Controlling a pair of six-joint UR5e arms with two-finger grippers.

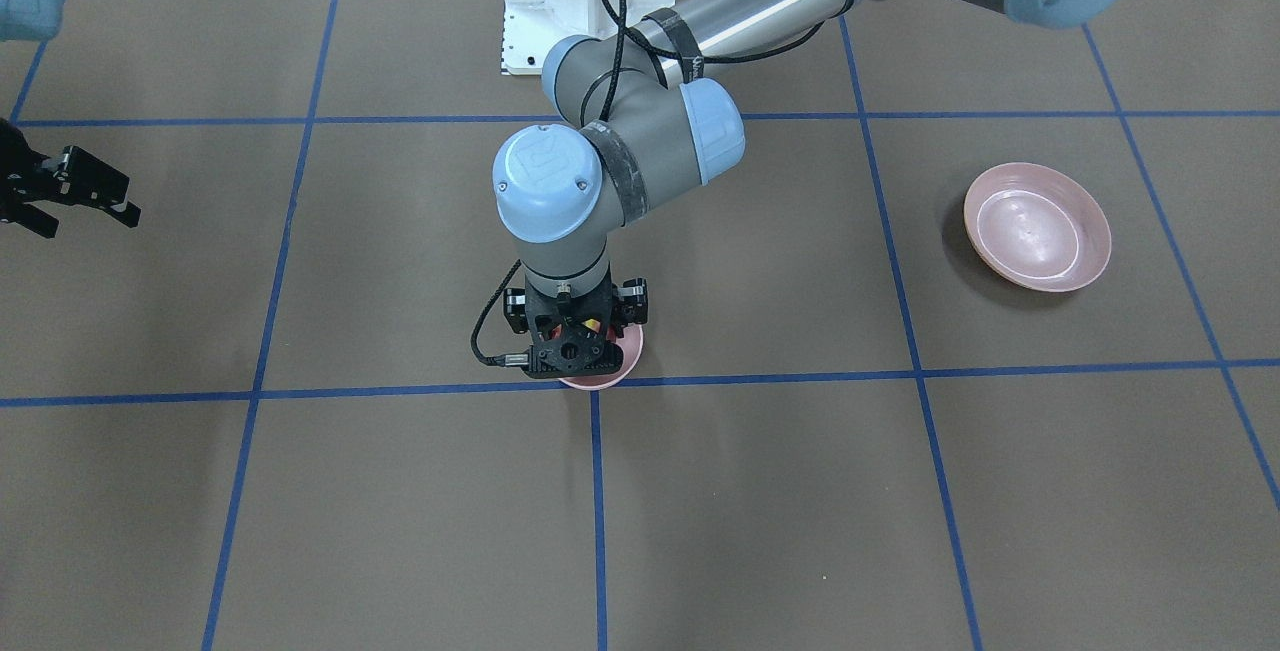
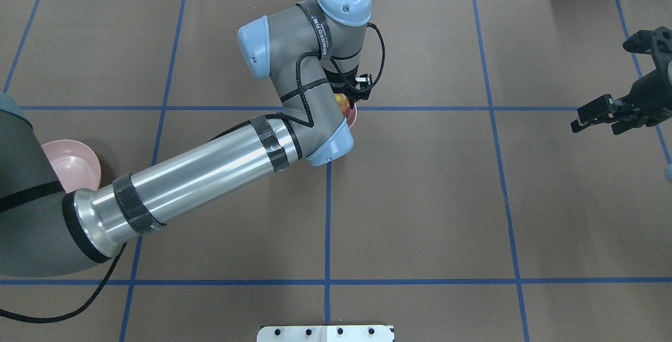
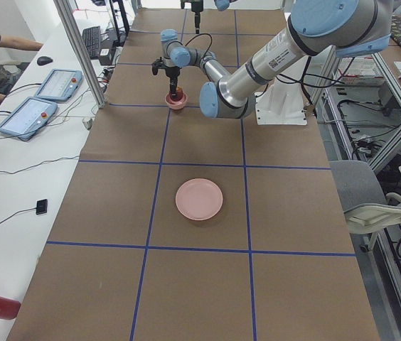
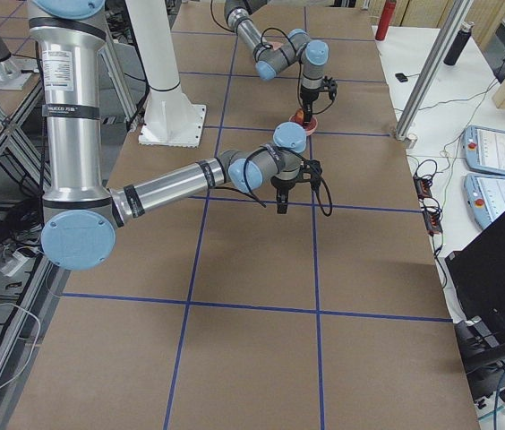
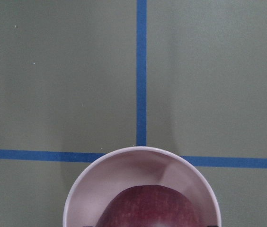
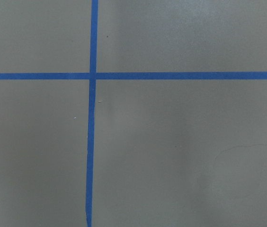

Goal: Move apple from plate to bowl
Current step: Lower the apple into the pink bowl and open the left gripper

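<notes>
Pink bowl (image 5: 138, 165) with apple (image 5: 147, 208) masked by left pincer (image 1: 578, 331), grip unclear; plate (image 1: 1037, 227) well apart.

**Item count: tabletop inventory**

One tabletop (image 1: 800, 531). On it:
- One bowl (image 5: 124, 165).
- One apple (image 5: 147, 208), inside the bowl.
- One plate (image 1: 1030, 231), well apart from the bowl.
- Two arms: the left arm (image 2: 210, 168) over the bowl, and the right arm (image 4: 172, 184) well apart from it.
- Two end effectors: the left end effector (image 1: 582, 329) at the bowl, and the right end effector (image 2: 597, 122) far from it.

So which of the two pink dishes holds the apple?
The small deep pink plastic bowl under the left pincer; the wide shallow pink plate sits empty.
</notes>
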